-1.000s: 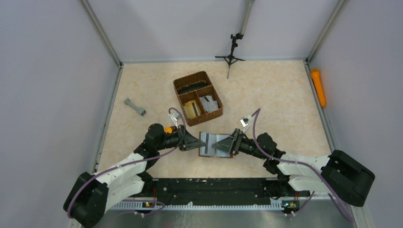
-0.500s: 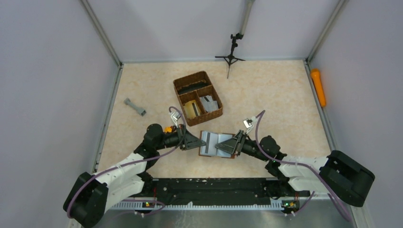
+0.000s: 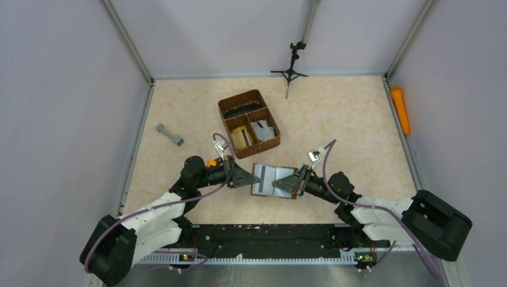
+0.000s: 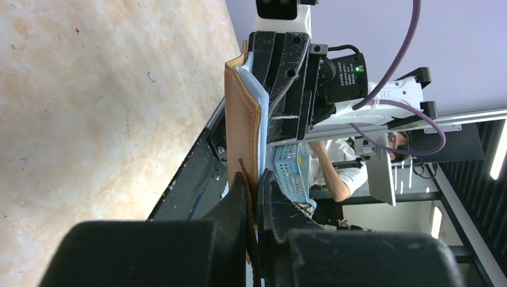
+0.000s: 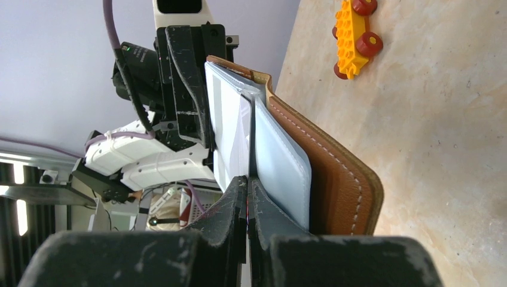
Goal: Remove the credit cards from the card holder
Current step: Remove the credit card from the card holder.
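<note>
The brown leather card holder point(image 3: 263, 184) lies open between the two arms, its grey-silver inside facing up. My left gripper point(image 3: 253, 180) is shut on its left edge; in the left wrist view the fingers point(image 4: 236, 203) pinch the brown leather point(image 4: 239, 125) edge-on. My right gripper point(image 3: 281, 184) reaches in from the right and is shut on the thin edge of a credit card point(image 5: 249, 140) that stands between the pale inner panels of the card holder point(image 5: 338, 173). How many cards sit inside is hidden.
A brown woven basket point(image 3: 229, 104) with compartments holding cards stands just behind the card holder. A small yellow toy car point(image 5: 354, 33) lies by the left wrist. A grey dumbbell-shaped piece point(image 3: 170, 135) rests at the left, a black tripod point(image 3: 290, 72) at the back.
My right gripper has closed from open onto the card's edge and shifted slightly right and nearer. The left gripper has held its grip on the card holder.
</note>
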